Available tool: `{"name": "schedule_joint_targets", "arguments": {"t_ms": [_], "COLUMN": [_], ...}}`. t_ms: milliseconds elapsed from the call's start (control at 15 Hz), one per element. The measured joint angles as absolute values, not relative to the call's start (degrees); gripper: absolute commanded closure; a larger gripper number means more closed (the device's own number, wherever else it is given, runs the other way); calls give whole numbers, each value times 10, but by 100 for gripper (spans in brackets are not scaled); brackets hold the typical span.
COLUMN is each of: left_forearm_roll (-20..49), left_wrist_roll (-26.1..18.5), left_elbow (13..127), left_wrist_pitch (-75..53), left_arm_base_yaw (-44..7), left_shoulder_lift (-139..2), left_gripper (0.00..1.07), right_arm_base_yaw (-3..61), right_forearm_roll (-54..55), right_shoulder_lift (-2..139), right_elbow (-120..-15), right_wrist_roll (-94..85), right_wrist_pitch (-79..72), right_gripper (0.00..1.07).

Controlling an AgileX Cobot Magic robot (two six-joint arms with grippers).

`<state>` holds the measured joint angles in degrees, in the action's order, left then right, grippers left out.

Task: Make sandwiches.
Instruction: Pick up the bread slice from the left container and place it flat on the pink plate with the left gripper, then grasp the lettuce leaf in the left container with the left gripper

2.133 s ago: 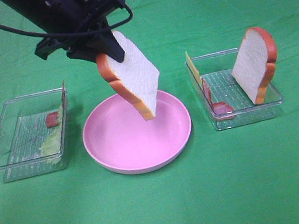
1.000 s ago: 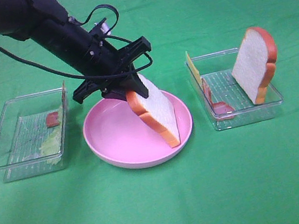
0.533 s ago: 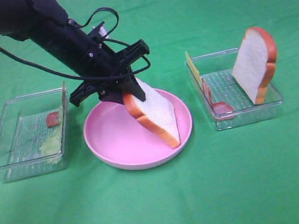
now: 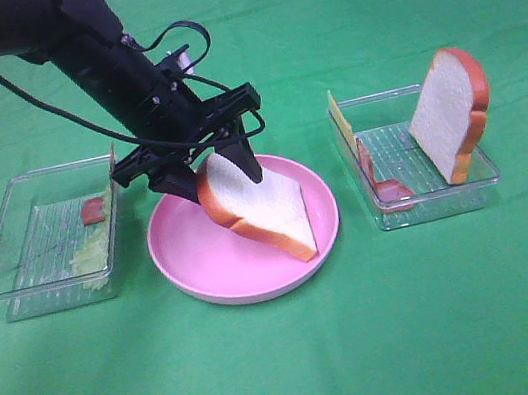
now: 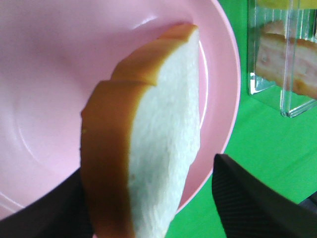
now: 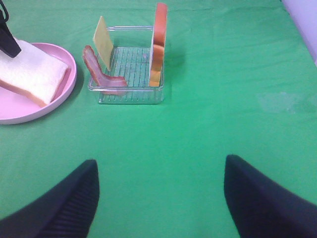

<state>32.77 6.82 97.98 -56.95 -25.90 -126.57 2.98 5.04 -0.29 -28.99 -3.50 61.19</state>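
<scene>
A white bread slice with orange-brown crust (image 4: 256,209) leans tilted in the pink plate (image 4: 193,260), its lower edge on the plate's right side. My left gripper (image 4: 215,177) straddles its raised end with the jaws spread. In the left wrist view the slice (image 5: 163,148) has a gap to one finger (image 5: 247,208). A second bread slice (image 4: 451,115) stands upright in the right clear tray (image 4: 428,206), with a yellow cheese slice (image 4: 340,119) and bacon (image 4: 384,187). My right gripper (image 6: 158,208) is open and empty over the green cloth.
A clear tray (image 4: 4,216) on the left holds pale green lettuce (image 4: 91,252) and a small bacon piece (image 4: 94,210). The left arm and its cables reach in from the top left. Green cloth covers the table.
The left gripper brought the bread slice down into the pink plate. The slice has tipped flatter, and the jaws have spread apart around it.
</scene>
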Motion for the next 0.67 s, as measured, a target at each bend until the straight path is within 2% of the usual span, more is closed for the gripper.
{"name": "schedule_joint_targets", "arguments": {"t_ms": [267, 533, 667], "left_forearm_roll": [265, 187, 181], "left_wrist_roll": [83, 125, 132], "left_elbow": [1040, 1124, 1156], "left_wrist_pitch": [-631, -692, -692], "left_arm_base_yaw": [-259, -259, -259], "left_shoulder_lift": [-1266, -1266, -1264], "left_gripper": [45, 28, 28], "right_arm_base_yaw": [30, 30, 30], "right_forearm_roll": [50, 50, 50], "right_shoulder_lift": [-3, -3, -3], "right_elbow": [-290, -290, -290], "right_wrist_roll": [-35, -35, -35], "right_wrist_pitch": [612, 612, 612], "right_gripper": [39, 39, 39]}}
